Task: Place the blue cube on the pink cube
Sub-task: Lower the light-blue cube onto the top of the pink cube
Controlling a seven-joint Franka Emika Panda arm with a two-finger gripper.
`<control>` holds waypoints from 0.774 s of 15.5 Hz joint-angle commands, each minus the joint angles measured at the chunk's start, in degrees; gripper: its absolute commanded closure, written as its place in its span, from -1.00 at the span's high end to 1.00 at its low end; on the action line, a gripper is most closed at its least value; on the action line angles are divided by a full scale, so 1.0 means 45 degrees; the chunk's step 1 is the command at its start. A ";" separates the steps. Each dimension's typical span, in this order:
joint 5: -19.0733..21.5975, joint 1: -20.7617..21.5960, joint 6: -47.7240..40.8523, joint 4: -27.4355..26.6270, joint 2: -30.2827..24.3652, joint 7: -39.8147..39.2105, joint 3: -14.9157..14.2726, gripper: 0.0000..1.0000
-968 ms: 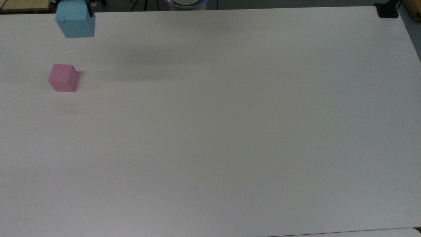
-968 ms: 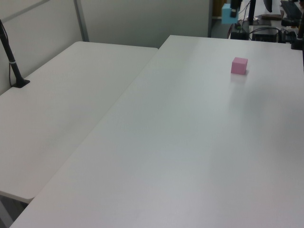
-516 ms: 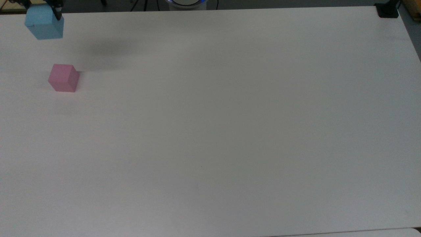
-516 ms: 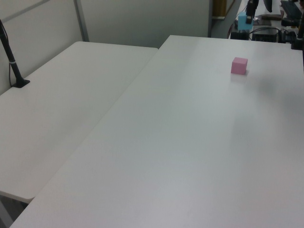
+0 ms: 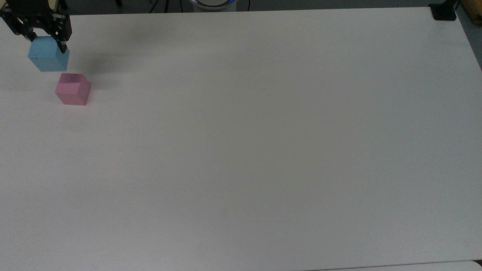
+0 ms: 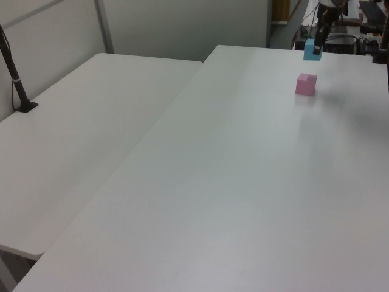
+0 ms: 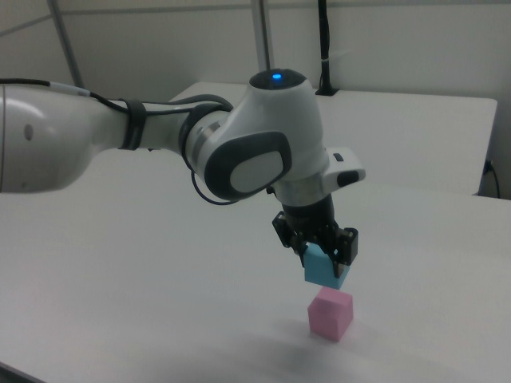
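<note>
Because the blue cube is to go on the pink cube, the pink cube [image 7: 330, 314] is the anchor: it sits flat on the white table [image 7: 160, 287], alone, with bare tabletop on every side, and the blue cube [image 7: 326, 266] hangs in the air just above it, offset a little toward ten o'clock, not yet touching. The gripper [image 7: 318, 249] is clamped on the blue cube, its dark fingers pressing two opposite upper faces so that the lower half hangs free below them. Both cubes look matte and plain, probably light and stiff with some give, like foam; that is a guess from their surface. The matte faces should not slip, and the hold on flat opposite sides looks sound, leaving the underside clear for setting down. In the top view the blue cube [image 5: 49, 58] appears at about eleven o'clock from the pink cube [image 5: 73, 89], near the table's upper-left corner, with the gripper [image 5: 47, 37] above it; part of that gap is likely height, not offset. The far edge of the table lies close behind the pair, so any correction has less margin toward twelve o'clock than toward the broad open surface at three to six o'clock. Farther off in the left view, the blue cube [image 6: 312, 50] and pink cube [image 6: 306, 84] sit toward the far end, with cables and equipment beyond the edge.
</note>
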 commanded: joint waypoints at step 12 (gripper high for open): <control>0.0263 0.0068 0.2246 -0.1364 0.0673 -0.0475 -0.0011 0.07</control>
